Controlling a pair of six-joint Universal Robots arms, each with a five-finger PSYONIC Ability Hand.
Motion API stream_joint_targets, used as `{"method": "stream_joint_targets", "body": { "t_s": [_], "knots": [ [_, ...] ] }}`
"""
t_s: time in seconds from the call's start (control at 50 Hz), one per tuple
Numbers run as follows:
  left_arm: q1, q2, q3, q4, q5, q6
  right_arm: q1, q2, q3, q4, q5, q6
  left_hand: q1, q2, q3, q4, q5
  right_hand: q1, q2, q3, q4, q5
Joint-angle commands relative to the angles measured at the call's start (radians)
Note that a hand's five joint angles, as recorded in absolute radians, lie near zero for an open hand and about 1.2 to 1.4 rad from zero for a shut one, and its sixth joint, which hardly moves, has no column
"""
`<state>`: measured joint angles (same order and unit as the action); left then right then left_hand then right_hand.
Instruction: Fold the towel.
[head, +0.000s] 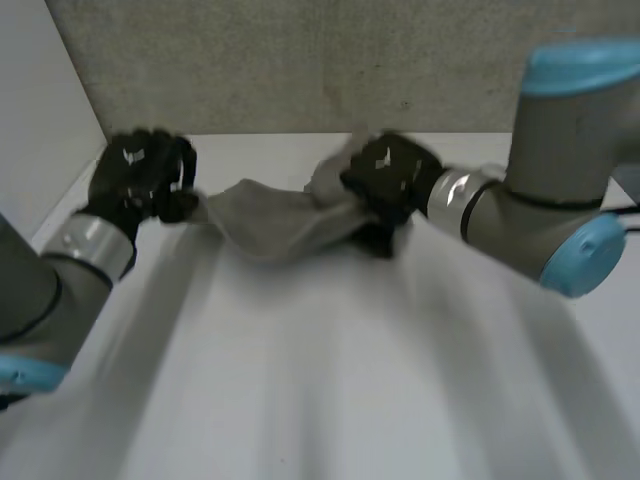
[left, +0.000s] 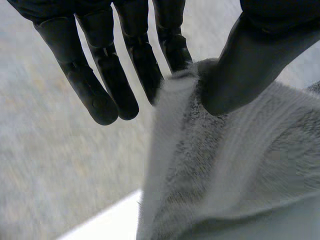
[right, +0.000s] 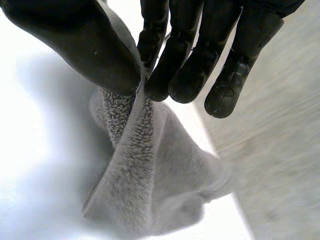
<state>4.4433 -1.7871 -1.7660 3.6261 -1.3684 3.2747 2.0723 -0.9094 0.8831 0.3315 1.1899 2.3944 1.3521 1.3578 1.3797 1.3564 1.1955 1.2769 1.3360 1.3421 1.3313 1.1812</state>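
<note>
A grey towel (head: 270, 225) hangs slack between my two hands above the far part of the white table (head: 330, 400). My left hand (head: 145, 180) pinches one end of it; in the left wrist view its thumb (left: 250, 60) presses the towel's edge (left: 200, 160) against the straight fingers (left: 125, 65). My right hand (head: 395, 180) holds the other end; in the right wrist view the towel (right: 145, 185) is pinched between the thumb (right: 85, 45) and fingers (right: 185, 65) and droops bunched below them.
A grey wall (head: 300, 60) rises behind the table's far edge, close behind both hands. A white side panel (head: 40, 110) stands at the left.
</note>
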Motion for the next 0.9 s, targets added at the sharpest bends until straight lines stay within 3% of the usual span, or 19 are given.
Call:
{"method": "stream_joint_targets", "body": {
  "t_s": [0.02,0.14,0.26,0.3,0.42,0.58,0.9],
  "knots": [
    [0.022,0.002,-0.102,0.017,0.005,0.031,0.012,0.056,0.095,-0.011,0.046,0.011,0.044,0.038,0.017,0.04,0.026,0.119,0.06,0.054,0.065,0.041],
    [0.033,0.058,-0.131,0.016,0.006,0.026,0.017,0.047,0.139,-0.019,0.083,0.049,0.044,0.038,0.017,0.04,0.026,0.119,0.06,0.054,0.065,0.041],
    [0.054,0.11,-0.141,0.022,0.003,0.008,0.014,0.023,0.152,-0.019,0.128,0.226,0.044,0.038,0.017,0.04,0.026,0.119,0.06,0.054,0.065,0.041],
    [0.07,0.133,-0.139,0.026,0.002,-0.021,0.008,0.006,0.16,-0.035,0.198,0.314,0.044,0.038,0.017,0.04,0.026,-0.347,-0.406,-0.412,-0.402,-0.426],
    [0.096,0.147,-0.13,0.029,0.0,-0.099,0.003,0.001,0.229,-0.172,0.283,0.344,0.044,0.038,0.017,0.04,0.026,-0.672,-0.731,-0.737,-0.726,-0.751],
    [0.111,0.14,-0.127,0.028,0.0,-0.148,-0.021,0.0,0.344,-0.261,0.289,0.356,0.044,0.038,0.017,0.04,0.026,-0.822,-0.881,-0.887,-0.876,-0.9],
    [0.097,0.132,-0.108,0.023,-0.006,-0.173,-0.11,-0.071,0.6,-0.468,0.267,0.365,0.044,0.038,0.017,0.04,0.026,-0.807,-0.866,-0.873,-0.862,-0.886]
  ]
}}
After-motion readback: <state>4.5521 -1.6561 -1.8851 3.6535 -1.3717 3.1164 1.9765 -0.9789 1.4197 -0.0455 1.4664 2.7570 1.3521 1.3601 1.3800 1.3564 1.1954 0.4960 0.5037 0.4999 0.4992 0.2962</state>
